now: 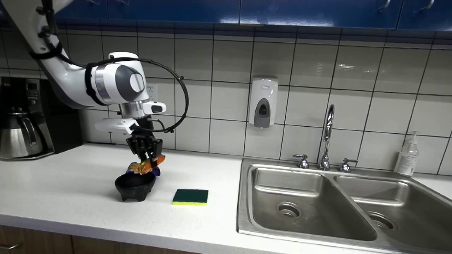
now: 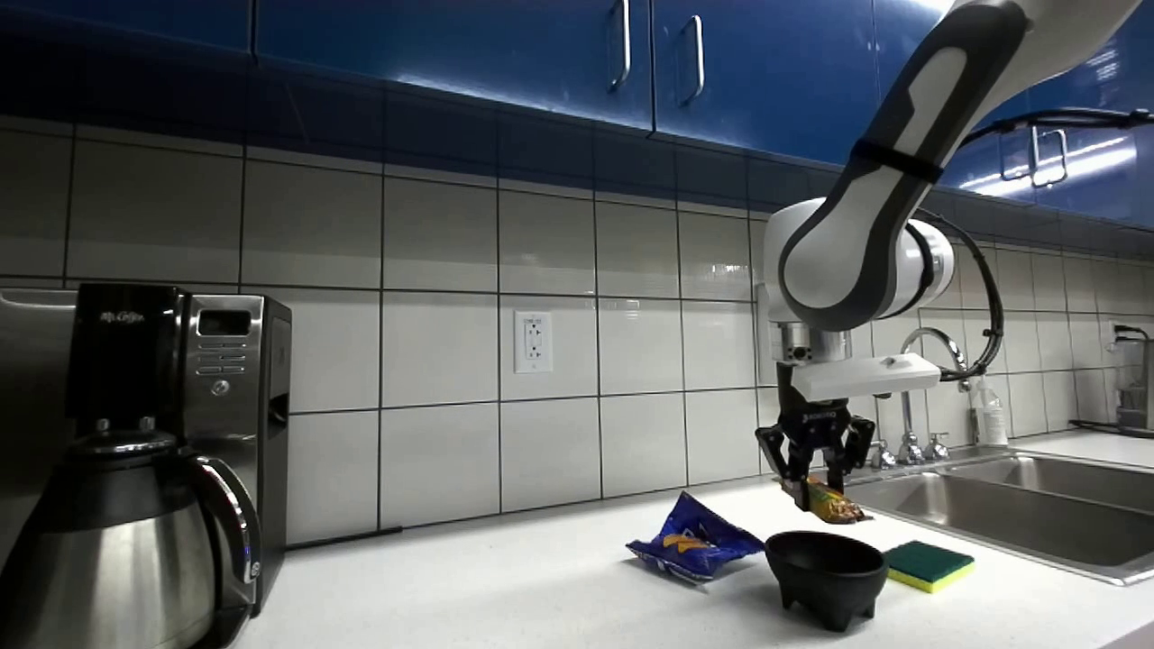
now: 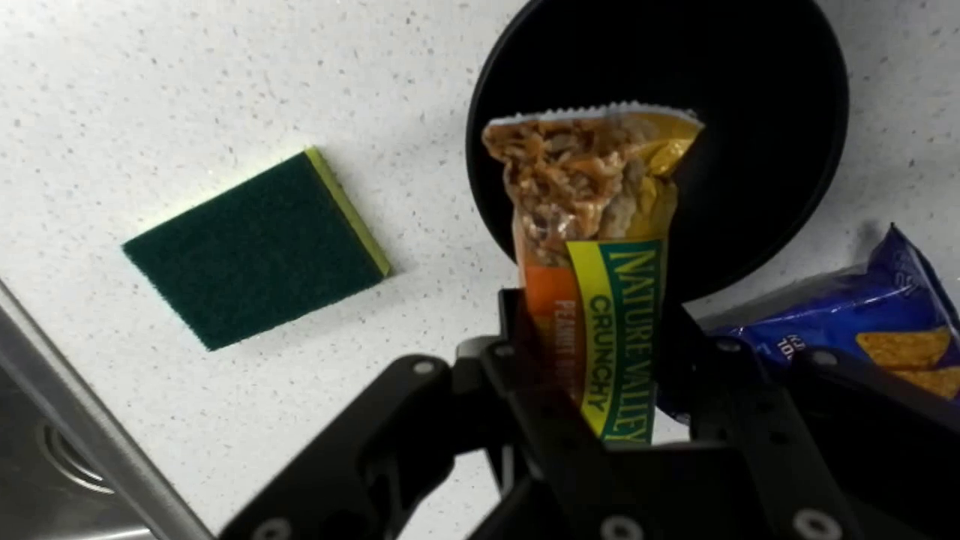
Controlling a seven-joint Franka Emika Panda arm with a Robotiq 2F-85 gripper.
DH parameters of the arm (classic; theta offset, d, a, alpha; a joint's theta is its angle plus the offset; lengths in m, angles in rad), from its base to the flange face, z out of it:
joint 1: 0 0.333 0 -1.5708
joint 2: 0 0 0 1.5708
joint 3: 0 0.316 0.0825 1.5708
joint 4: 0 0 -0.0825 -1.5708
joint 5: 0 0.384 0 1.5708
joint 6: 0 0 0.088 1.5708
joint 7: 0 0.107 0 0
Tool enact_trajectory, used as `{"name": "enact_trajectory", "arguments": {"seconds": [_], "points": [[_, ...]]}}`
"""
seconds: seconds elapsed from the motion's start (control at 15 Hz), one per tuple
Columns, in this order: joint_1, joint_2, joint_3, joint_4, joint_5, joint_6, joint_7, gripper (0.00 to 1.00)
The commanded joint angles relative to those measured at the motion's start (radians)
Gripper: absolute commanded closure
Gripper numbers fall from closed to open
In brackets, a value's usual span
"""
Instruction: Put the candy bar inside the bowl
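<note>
The candy bar is an orange, yellow and green wrapped bar, seen in both exterior views (image 1: 144,167) (image 2: 833,505) and in the wrist view (image 3: 585,202). My gripper (image 1: 150,163) is shut on it, with one finger at each side; it also shows in an exterior view (image 2: 819,491) and in the wrist view (image 3: 591,330). The bar is held off the counter, higher than the rim of the black bowl (image 1: 136,190) (image 2: 828,577). In the wrist view the bar's far end overlaps the opening of the bowl (image 3: 772,142). The bar's near end is hidden by the gripper.
A blue chip bag (image 2: 687,545) (image 3: 840,322) lies beside the bowl. A green and yellow sponge (image 1: 190,196) (image 3: 259,251) lies on the other side. A steel sink (image 1: 245,204) with a faucet (image 1: 328,130) is further along the counter. A coffee maker (image 2: 153,541) stands opposite.
</note>
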Motion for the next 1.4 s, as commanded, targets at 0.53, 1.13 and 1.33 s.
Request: {"name": "enact_trajectory", "arguments": {"seconds": [0.53, 1.13, 1.33], "points": [[-0.048, -0.043, 0.062, -0.079, 0.003, 0.008, -0.017, 0.83], [-0.046, -0.041, 0.068, -0.081, 0.005, -0.003, -0.021, 0.04], [-0.043, -0.064, 0.074, -0.089, -0.001, -0.004, -0.019, 0.00]]}}
